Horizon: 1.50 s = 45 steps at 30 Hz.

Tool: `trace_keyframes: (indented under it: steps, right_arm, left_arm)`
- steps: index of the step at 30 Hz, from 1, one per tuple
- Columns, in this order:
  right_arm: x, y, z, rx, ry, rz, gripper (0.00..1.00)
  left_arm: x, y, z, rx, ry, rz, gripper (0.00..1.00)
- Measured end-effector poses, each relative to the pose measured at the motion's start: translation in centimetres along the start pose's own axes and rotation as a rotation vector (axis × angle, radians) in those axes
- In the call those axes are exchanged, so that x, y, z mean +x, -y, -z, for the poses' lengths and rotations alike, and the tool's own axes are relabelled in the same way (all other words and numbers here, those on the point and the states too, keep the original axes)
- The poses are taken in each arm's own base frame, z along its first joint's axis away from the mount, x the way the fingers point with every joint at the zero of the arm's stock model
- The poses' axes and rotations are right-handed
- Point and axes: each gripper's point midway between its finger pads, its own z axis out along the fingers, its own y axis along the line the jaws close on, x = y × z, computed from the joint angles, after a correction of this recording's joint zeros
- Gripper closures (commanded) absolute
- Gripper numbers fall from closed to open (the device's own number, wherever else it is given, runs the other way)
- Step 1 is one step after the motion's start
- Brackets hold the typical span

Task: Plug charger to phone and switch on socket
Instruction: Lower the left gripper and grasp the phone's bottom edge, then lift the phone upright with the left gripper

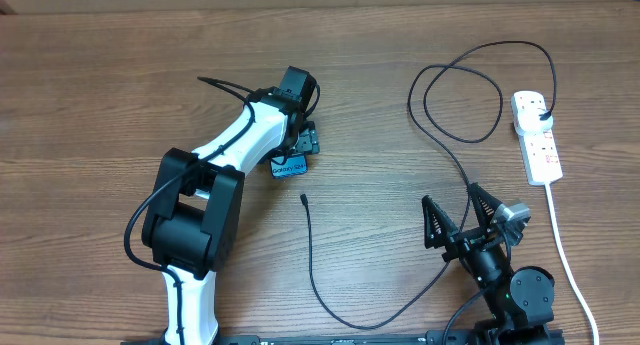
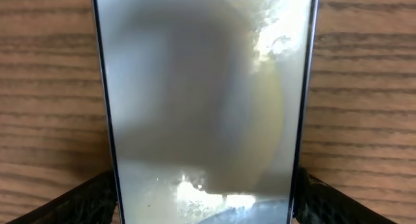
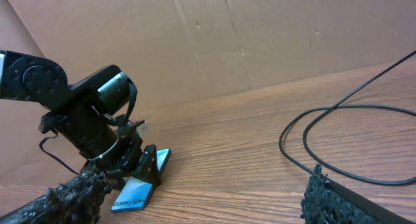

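Overhead: left gripper (image 1: 298,155) is down on the phone (image 1: 289,168) at mid-table. The charger cable (image 1: 310,260) lies slack and its connector tip (image 1: 303,197) is bare on the wood just beside the phone, not inserted. The plug (image 1: 541,108) looks seated in the far end of the socket (image 1: 538,147) at the right edge; can't read the switch position at this size. Right gripper (image 1: 460,217) is parked near the front edge, jaws spread, empty, with the cable passing close by. Left wrist: the phone fills the view, screen washed out with glare, and both fingers (image 2: 78,201) sit beside its long edges, so I'd call it still closing on the phone. Right wrist: the phone lies on the table between the left gripper's fingers, lit screen facing this camera; the right fingers (image 3: 65,201) are wide apart with nothing between them. Status: left gripper closing on the phone and plug apparently in. Still open: pick up the tip, mate it to the phone port, flip the socket switch.
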Motion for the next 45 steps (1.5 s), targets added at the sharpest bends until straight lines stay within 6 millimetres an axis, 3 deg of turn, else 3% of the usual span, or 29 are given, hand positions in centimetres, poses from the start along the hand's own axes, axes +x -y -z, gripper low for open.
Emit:
trace_keyframes:
  steps: [14, 33, 39, 45]
  right_arm:
    - [0.0, 0.0, 0.0, 0.000, 0.000, 0.000, 0.00]
    - [0.0, 0.0, 0.0, 0.000, 0.000, 0.000, 0.00]
    - [0.0, 0.0, 0.0, 0.000, 0.000, 0.000, 0.00]
    - [0.0, 0.0, 0.0, 0.000, 0.000, 0.000, 0.00]
  left_arm:
    - [-0.3, 0.1, 0.0, 0.001, 0.009, -0.022, 0.24]
    - [0.0, 0.4, 0.3, -0.007, -0.054, -0.025, 0.54]
    - [-1.0, 1.5, 1.9, 0.012, -0.078, -0.028, 0.57]
    - [-1.8, 3.8, 4.5, 0.077, -0.074, -0.043, 0.69]
